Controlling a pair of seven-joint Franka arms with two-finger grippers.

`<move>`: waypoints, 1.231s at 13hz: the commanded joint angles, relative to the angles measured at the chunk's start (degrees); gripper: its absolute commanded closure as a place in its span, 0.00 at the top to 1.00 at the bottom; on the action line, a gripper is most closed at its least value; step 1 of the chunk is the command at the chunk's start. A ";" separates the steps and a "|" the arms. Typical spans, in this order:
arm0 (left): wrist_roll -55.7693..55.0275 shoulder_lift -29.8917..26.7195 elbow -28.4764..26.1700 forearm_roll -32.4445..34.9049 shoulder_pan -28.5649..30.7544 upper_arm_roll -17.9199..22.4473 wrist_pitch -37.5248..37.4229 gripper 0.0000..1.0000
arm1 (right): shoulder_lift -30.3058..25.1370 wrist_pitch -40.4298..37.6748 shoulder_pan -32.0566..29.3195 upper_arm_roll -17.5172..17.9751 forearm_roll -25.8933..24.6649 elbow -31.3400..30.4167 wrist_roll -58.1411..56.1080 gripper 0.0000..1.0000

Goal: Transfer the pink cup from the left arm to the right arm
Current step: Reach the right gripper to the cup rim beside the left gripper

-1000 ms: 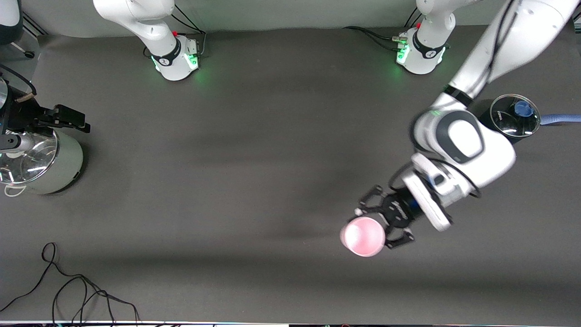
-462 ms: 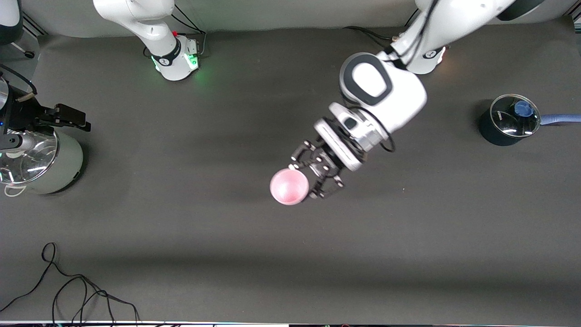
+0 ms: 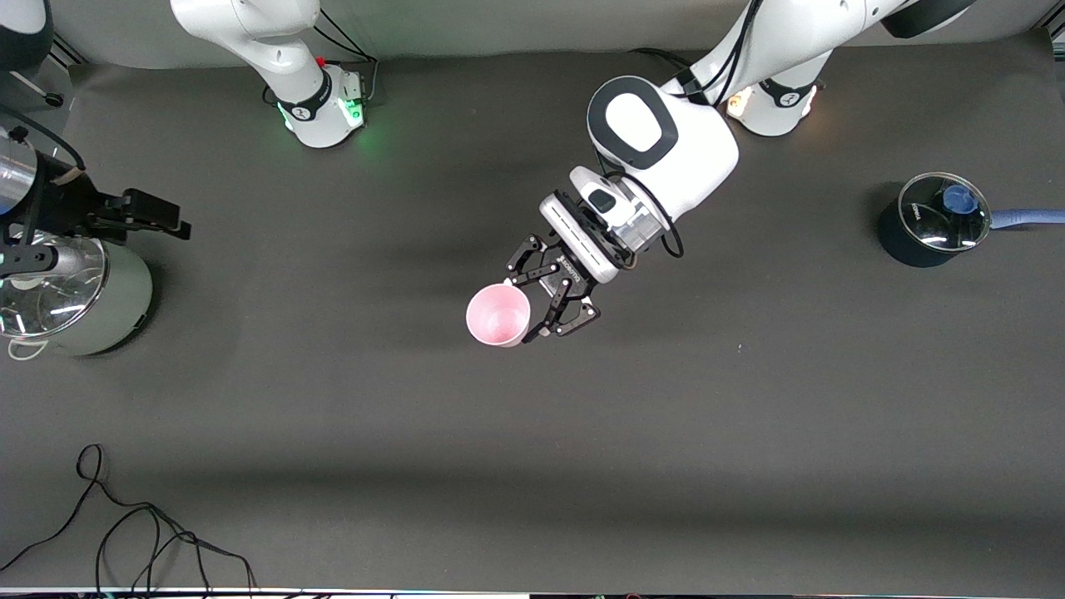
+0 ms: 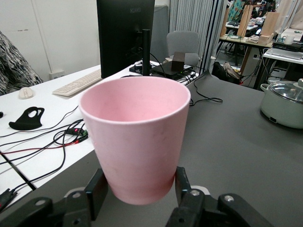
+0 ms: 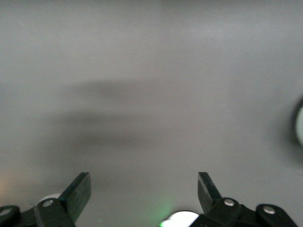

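pink cup [image 3: 498, 315] upright, clamped in left pincer [image 3: 532, 309]

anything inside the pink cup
Nothing shows inside the pink cup: from above, its pale bottom looks bare. The left gripper holds it by its base over the table's middle. The wrist view hides the inside.

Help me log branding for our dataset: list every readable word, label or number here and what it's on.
None can be read with certainty.
Monitor: small lettering on top bezel, too small to read.
Left gripper: white lettering on black body, too small.
Pot lid: white label, blurred.
Pink cup: plain, unmarked.
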 commanded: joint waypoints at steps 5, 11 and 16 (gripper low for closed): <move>-0.01 -0.03 0.17 -0.90 -1.04 0.60 0.96 0.40 | 6.16 2.02 11.72 -0.15 3.00 9.15 35.84 1.00; -0.10 0.06 0.25 -1.25 -1.04 0.51 0.96 0.40 | 11.26 12.98 19.45 -0.15 4.33 14.09 75.40 1.00; -0.10 0.15 0.34 -1.33 -1.04 0.51 0.96 0.40 | 14.69 18.98 24.28 -0.15 4.33 18.92 85.30 1.00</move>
